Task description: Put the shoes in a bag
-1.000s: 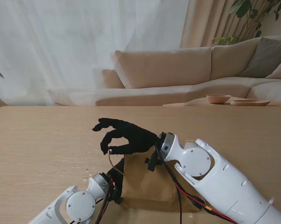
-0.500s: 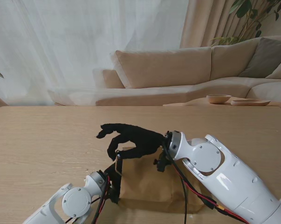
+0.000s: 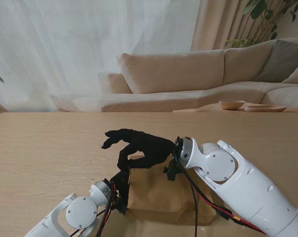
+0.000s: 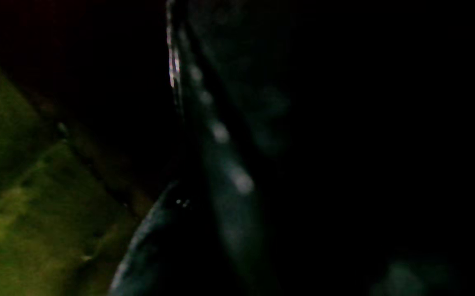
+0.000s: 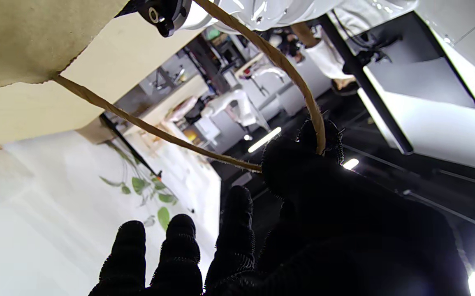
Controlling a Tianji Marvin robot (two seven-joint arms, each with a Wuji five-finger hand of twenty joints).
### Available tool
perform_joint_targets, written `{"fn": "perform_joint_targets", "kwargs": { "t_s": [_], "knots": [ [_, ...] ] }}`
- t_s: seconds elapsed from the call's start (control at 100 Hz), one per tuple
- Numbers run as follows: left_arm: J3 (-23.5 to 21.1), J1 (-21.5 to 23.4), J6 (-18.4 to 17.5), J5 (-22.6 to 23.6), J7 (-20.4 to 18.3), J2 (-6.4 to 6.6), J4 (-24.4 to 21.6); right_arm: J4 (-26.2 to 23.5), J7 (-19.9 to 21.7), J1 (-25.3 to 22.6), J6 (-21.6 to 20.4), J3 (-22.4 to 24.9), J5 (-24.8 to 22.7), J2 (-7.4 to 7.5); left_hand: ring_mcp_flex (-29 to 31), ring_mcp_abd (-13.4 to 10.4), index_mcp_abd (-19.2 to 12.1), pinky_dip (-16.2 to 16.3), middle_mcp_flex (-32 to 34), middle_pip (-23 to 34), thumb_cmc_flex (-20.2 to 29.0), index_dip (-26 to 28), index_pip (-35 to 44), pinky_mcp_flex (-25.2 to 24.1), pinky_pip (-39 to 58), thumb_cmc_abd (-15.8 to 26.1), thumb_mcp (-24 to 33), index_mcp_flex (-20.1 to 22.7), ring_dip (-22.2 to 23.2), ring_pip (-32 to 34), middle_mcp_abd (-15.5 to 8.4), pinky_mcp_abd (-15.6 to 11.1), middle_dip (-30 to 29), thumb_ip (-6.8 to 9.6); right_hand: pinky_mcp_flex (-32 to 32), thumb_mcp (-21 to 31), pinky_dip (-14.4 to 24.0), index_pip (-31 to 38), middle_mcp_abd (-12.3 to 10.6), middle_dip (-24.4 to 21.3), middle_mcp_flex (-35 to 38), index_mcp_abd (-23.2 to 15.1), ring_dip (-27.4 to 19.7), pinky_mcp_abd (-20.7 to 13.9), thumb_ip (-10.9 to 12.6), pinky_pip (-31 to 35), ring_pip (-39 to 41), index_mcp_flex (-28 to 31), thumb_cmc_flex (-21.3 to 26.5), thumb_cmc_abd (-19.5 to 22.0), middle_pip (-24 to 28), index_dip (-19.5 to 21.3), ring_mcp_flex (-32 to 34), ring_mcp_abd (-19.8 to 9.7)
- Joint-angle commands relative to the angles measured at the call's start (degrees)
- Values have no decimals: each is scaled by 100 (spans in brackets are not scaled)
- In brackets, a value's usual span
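Nearest the robot, the brown paper bag [image 3: 158,190] is seen on the wooden table [image 3: 45,148], just ahead of both forearms, its broad face turned toward the camera and its top edge on the left side. At the bag's left edge the left hand [image 3: 120,190] is pushed in by the paper; its wrist view is almost wholly dark, with only a dim fold of paper and a blurred dark shape that cannot be named, so it cannot be told whether those fingers are spread or closed on anything. Whether a shoe is already inside cannot be judged; no shoe is visible on the table in any view. A little farther out, over the bag's top left corner, the right hand [image 3: 141,148] is held with thumb and forefinger pinched on the twisted paper handle [image 5: 278,61], the cord being seen to run into the fingertips [image 5: 315,142] in the right wrist view while the other fingers are left extended. The bag's mouth therefore lies at its left edge, where the left hand is, and its long axis is judged to run left to right. The left hand is the nearer one to the bag's interior, so any loading would probably fall to it while the handle is kept lifted.
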Motion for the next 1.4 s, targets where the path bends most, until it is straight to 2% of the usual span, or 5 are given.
{"fn": "perform_joint_targets", "kwargs": {
  "t_s": [0.0, 0.9, 1.04, 1.2, 1.39],
  "knots": [
    [-79, -3, -63, -45, -101, -26, -134, -56, 152, -78, 56, 100, 97, -11, -102, -182, -1081, -21, 329, 1717, 423, 570, 631, -41, -124, 892, 457, -110, -41, 34, -111, -195, 462, 156, -24, 81, -101, 146, -119, 21, -8, -311, -24, -250, -133, -176, 42, 94, -54, 221, -36, 176, 10, -238],
    [225, -125, 261, 177, 369, -163, -97, 261, -341, 454, -282, -628, -66, -171, -108, -182, -961, -20, 75, 1496, 502, 448, 518, -35, -124, 947, 297, -166, -93, -89, -131, -236, 396, 192, 217, 50, -960, 161, -20, 68, 56, -262, -113, -575, -116, -1099, -89, 63, -1, 249, 43, 280, -4, -466],
    [384, -183, 342, 299, 421, -175, -75, 351, -421, 570, -358, -753, -14, -213, -49, -392, -1002, -35, -421, 984, 477, 330, 550, -15, -116, 895, 354, -104, 17, -1577, -369, -371, 7, 204, 329, 77, -1163, 188, -14, 70, 77, -250, -151, -638, -127, -1320, -136, 72, 4, 240, 38, 255, 28, -456],
    [594, -302, 432, 404, 373, -170, -14, 449, -447, 715, -415, -887, 23, -240, -32, -536, -1049, -1473, -1027, 188, 448, 358, 504, 159, -631, 887, 408, -69, -1527, -4164, -736, -493, -1521, 196, 341, 91, -1167, 192, -13, 68, 88, -263, -126, -629, -126, -1331, -90, 74, -7, 240, 33, 257, 28, -429],
    [756, -386, 464, 748, 513, -182, 97, 473, -422, 721, -398, -885, 38, -237, -37, -532, -1205, -1819, -1071, 22, 399, 26, 301, 171, -630, 882, 387, -47, -1602, -4074, -786, -509, -1932, 196, 347, 96, -1155, 195, -17, 68, 98, -258, -103, -626, -128, -1328, -48, 74, -6, 234, 31, 258, 29, -400]
  ]
}}
